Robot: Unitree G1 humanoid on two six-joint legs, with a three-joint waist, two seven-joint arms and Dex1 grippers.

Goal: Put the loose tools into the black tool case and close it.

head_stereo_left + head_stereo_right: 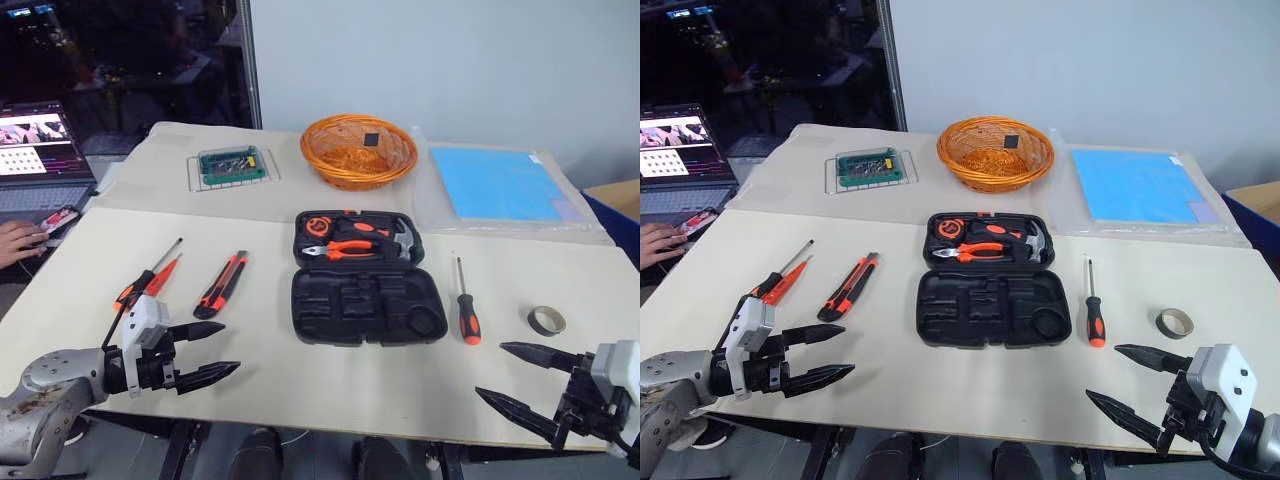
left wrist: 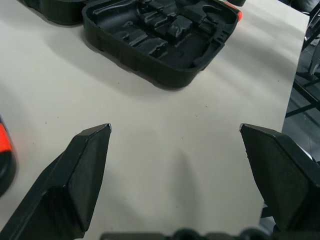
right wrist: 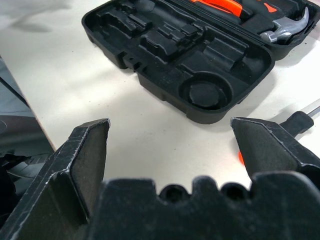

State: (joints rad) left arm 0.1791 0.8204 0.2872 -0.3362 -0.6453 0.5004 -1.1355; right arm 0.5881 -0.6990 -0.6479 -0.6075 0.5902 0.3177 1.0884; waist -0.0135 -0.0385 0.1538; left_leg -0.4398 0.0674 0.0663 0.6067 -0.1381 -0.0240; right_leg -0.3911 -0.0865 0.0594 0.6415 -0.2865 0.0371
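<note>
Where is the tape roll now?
In the head views the tape roll lies flat on the table's right side, right of the lone screwdriver and just beyond the open right gripper.

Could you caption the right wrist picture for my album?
Open right gripper faces the open black tool case, its near recesses empty.

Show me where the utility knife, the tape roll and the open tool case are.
utility knife [image 1: 221, 285], left eye view, middle of its body.
tape roll [image 1: 546, 320], left eye view, on its ring.
tool case [image 1: 303, 322], left eye view, near half's rim.
</note>
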